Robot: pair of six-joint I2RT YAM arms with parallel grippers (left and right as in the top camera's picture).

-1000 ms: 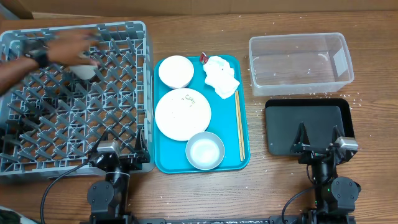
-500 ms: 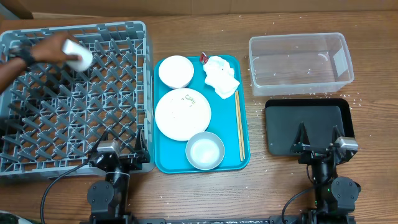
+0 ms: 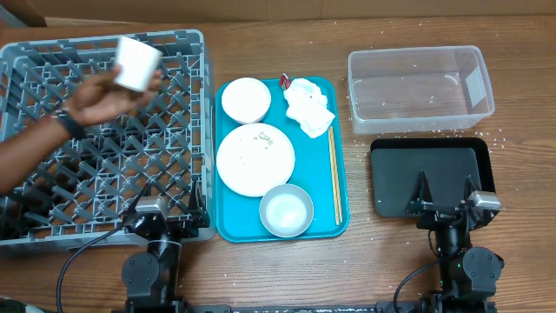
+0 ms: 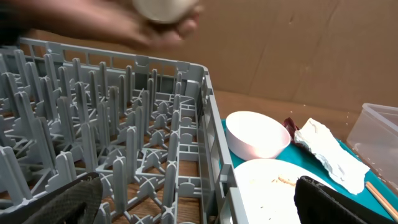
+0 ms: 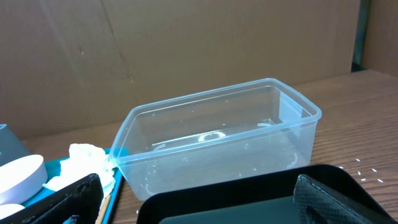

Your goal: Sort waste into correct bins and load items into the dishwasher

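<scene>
The grey dishwasher rack [image 3: 139, 165] fills the left of the table. Over its far edge a person's hand [image 3: 100, 96] holds a small white cup [image 3: 137, 63], which blurs at the top of the left wrist view [image 4: 163, 7]. A white bowl [image 3: 245, 99], a soiled white plate [image 3: 255, 159] and a steel-grey bowl [image 3: 286, 209] rest on the teal tray [image 3: 340, 222]. A crumpled napkin [image 3: 310, 106] and a red wrapper [image 3: 285, 81] lie there too. My left gripper [image 3: 168, 207] stands open at the rack's near corner. My right gripper [image 3: 446, 196] stands open over the black tray bin [image 3: 432, 174], below the clear tub [image 3: 419, 87].
Wooden chopsticks [image 3: 335, 174] lie along the teal tray's right side. Pale grains [image 3: 499, 137] are scattered on the wood around the two bins. The person's forearm [image 3: 26, 161] crosses the rack from the left. A cardboard wall [image 5: 186, 50] stands behind the table.
The person's hand has picked the white cup up out of the rack and carried it right, towards the far edge. Neither arm has moved.
</scene>
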